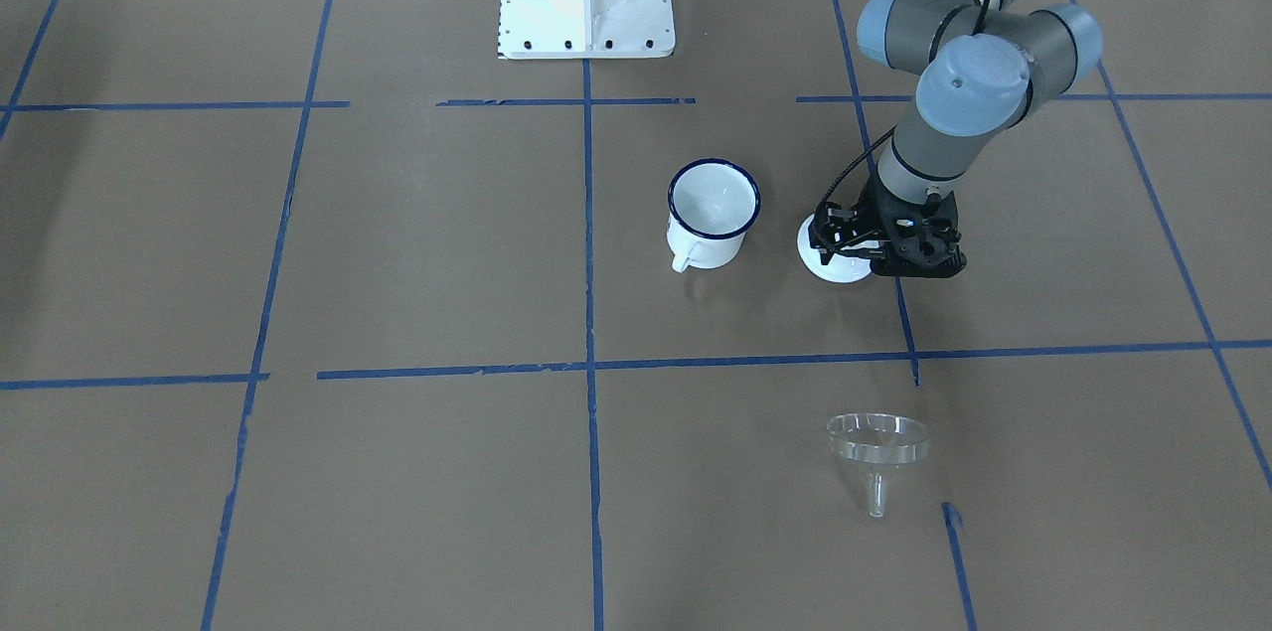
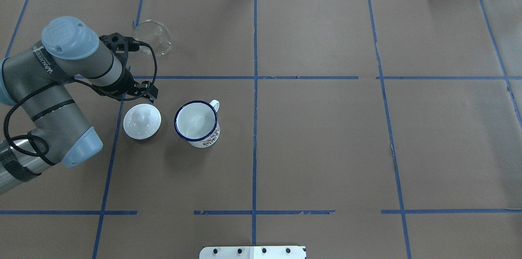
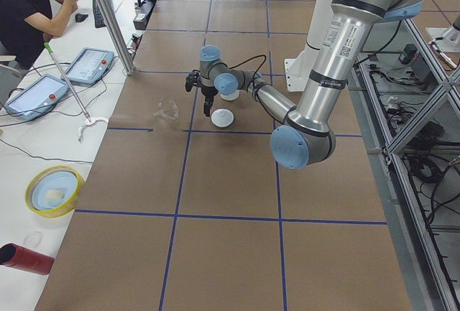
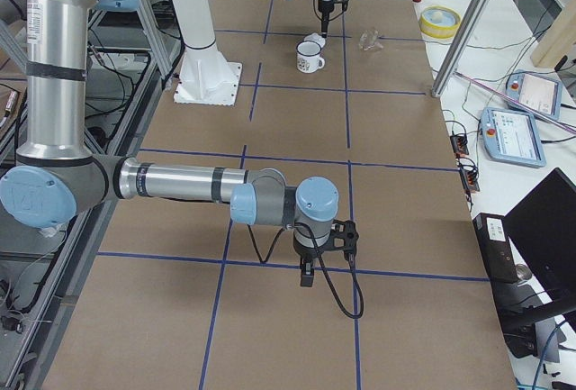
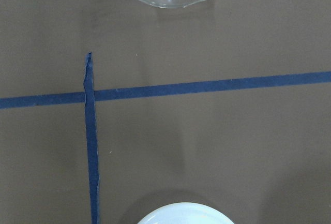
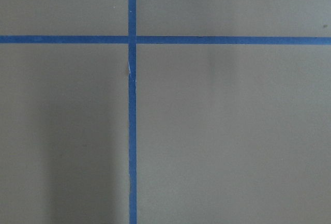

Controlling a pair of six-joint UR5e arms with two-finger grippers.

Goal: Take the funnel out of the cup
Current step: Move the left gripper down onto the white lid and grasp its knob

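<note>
Seen from the overhead camera, there was one gripper, one lid, one funnel and one cup on the table [image 2: 326,149]. At the left, the left gripper [image 2: 147,92] hung low on its arm and pointed down. It was just above the edge of the lid [image 2: 142,121], which lay at about 6 o'clock from it. I cannot tell how far its jaws stood apart, and nothing showed between them. The funnel [image 2: 153,37] lay on the table, out of the cup, at about 12 o'clock from the left gripper and clearly apart from it, across a blue tape line. The cup [image 2: 197,123] stood upright at 3 o'clock from the lid, near it but not touching, with its handle turned to about 1 o'clock. The right gripper [image 4: 307,275] showed only from the side camera, well above bare table and well apart from all these things. Its opening cannot be told.
</note>
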